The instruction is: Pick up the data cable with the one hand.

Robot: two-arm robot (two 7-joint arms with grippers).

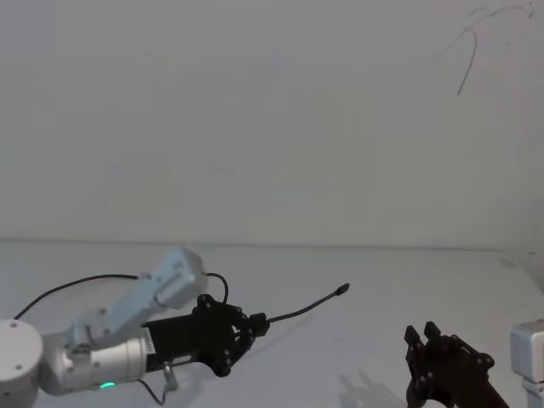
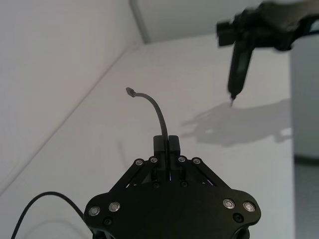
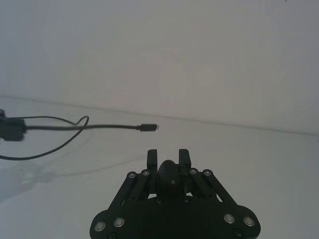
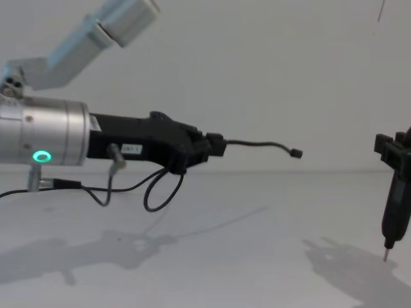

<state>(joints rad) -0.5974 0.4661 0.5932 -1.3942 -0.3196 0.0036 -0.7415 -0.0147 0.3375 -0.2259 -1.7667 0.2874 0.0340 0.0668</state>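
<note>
The data cable [image 1: 306,308] is a thin black cord, and my left gripper [image 1: 259,323] is shut on it near its free end. A short length juts forward past the fingers and ends in a small connector [image 4: 295,153], held in the air above the table. From the chest, the left gripper [image 4: 217,144] hovers well off the surface, and the rest of the data cable [image 4: 160,192] hangs in a loop below it. In the left wrist view the data cable [image 2: 157,107] curves up from the left gripper [image 2: 166,142]. My right gripper [image 1: 422,333] is parked at the right, slightly open and holding a black tool with a thin metal tip.
The white table [image 1: 374,272] meets a plain white wall behind it. The cord's slack trails off to the left across the table [image 1: 68,289]. From the chest, the tool in the right gripper [image 4: 393,205] hangs point-down at the right edge, above the surface.
</note>
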